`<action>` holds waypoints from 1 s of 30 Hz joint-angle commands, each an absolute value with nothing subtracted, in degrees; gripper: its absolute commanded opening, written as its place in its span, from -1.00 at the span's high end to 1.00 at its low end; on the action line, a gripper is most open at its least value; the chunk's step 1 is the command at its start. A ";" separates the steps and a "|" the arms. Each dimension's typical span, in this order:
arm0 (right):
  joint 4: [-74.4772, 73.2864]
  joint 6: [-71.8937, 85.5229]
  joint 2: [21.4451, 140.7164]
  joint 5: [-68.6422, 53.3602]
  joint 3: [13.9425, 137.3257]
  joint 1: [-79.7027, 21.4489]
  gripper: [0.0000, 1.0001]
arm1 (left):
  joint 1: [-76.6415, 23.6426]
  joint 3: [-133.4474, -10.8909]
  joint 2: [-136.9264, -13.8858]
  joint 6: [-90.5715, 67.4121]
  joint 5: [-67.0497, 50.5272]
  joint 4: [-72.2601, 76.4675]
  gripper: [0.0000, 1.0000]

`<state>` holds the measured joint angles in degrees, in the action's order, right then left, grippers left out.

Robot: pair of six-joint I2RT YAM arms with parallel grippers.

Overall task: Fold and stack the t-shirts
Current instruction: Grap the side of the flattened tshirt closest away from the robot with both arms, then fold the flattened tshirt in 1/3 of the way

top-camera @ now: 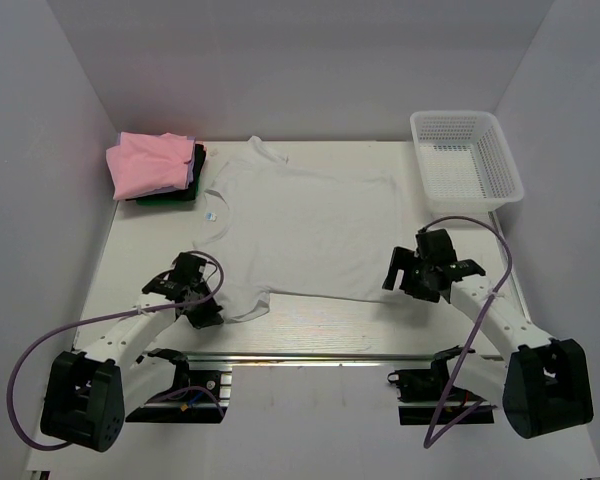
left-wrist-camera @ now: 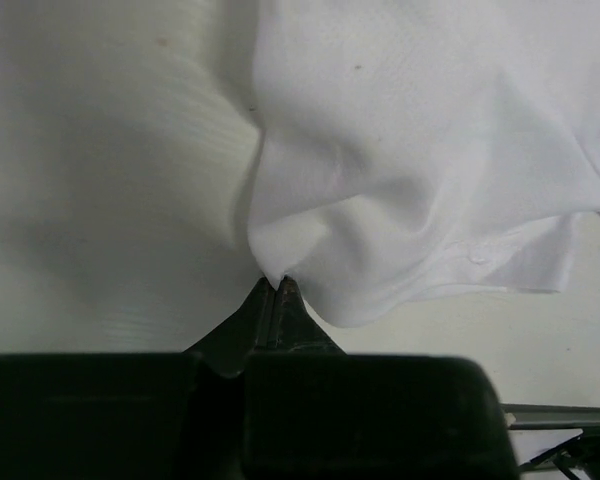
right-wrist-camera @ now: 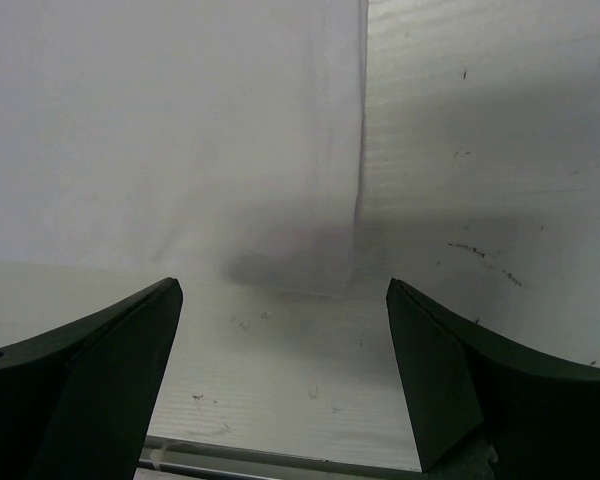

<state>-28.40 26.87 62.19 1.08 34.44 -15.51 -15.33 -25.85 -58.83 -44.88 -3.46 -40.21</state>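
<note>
A plain white t-shirt [top-camera: 300, 225] lies spread flat on the table, neck to the left. My left gripper [top-camera: 206, 312] is shut on the near sleeve of the white t-shirt [left-wrist-camera: 400, 200], its fingertips [left-wrist-camera: 288, 290] pinching a fold of cloth. My right gripper [top-camera: 398, 272] is open and empty, hovering just off the shirt's near hem corner [right-wrist-camera: 340, 280]. A folded pink t-shirt [top-camera: 150, 163] lies on darker folded shirts [top-camera: 193, 175] at the back left.
A white plastic mesh basket [top-camera: 465, 158] stands at the back right. White walls close in the table at the back and both sides. A metal rail [top-camera: 310, 357] runs along the near edge.
</note>
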 commanded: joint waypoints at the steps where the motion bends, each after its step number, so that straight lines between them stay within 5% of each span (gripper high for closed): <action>1: -25.77 28.91 63.81 1.14 32.79 -15.47 -0.75 | -15.56 -26.37 -58.10 -42.37 -5.80 -36.47 1.00; 5: -21.62 29.44 66.18 0.62 31.11 -15.38 -0.64 | -15.56 -30.49 -57.05 -40.79 -5.72 -38.23 1.00; 9: -18.02 30.14 69.16 -0.97 30.24 -15.47 -0.31 | -15.56 -31.90 -55.37 -38.94 -8.17 -36.57 1.00; 10: -17.58 30.32 69.69 -1.05 30.32 -15.38 0.13 | -15.56 -32.51 -54.59 -38.94 -8.87 -34.91 1.00; 13: -17.75 30.06 70.05 -2.37 31.46 -15.38 1.00 | -15.56 -35.23 -54.05 -37.27 -9.93 -32.44 1.00; 30: -26.63 25.75 81.45 -0.26 50.70 -14.85 1.00 | -14.33 -56.94 -76.63 -30.77 -3.35 -14.68 1.00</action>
